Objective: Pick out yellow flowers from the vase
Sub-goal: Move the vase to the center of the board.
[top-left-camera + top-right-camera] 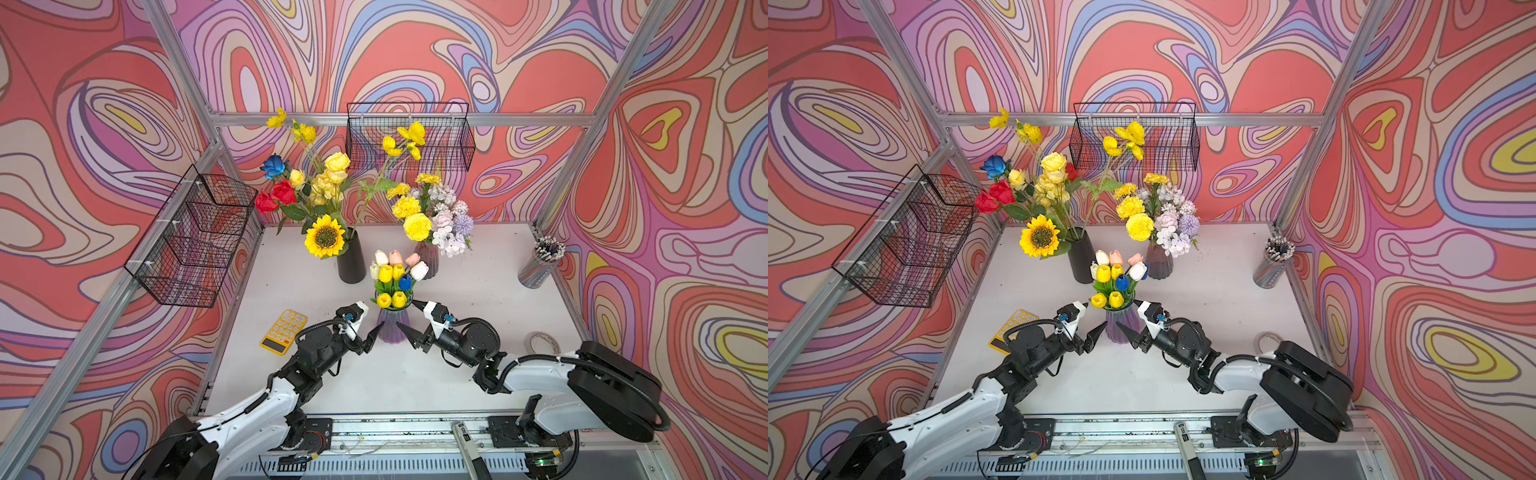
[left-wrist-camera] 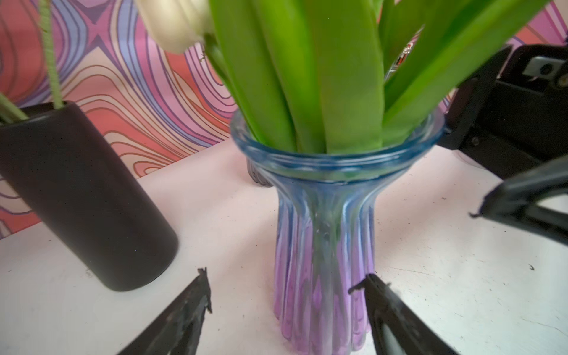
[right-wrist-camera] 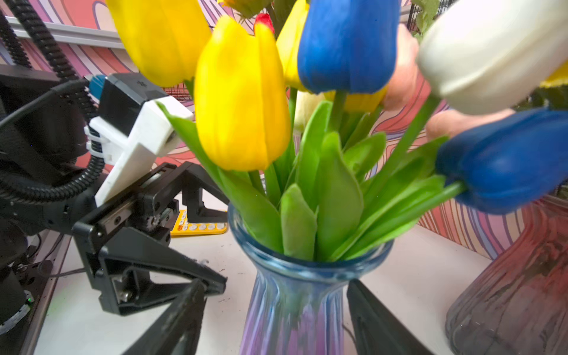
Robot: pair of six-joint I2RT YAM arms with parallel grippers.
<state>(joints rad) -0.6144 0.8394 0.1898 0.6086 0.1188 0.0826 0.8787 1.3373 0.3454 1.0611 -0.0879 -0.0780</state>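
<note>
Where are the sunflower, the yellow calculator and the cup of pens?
Sunflower [image 1: 325, 237]: in a top view, on its brown centre.
Calculator [image 1: 287, 326]: in a top view, on its keypad.
Pen cup [image 1: 535, 272]: in a top view, on its striped side.

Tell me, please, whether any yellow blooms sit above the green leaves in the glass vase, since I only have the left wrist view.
Observer: Yes, yellow tulips stand in that glass vase, mixed with white tulips, pink tulips and blue tulips.
Operator: How many yellow ones?
Observer: Four show in both top views, two of them low by the rim.
Operator: And the black vase beside it?
Observer: It holds a sunflower, yellow roses, red roses and a blue rose.
</note>
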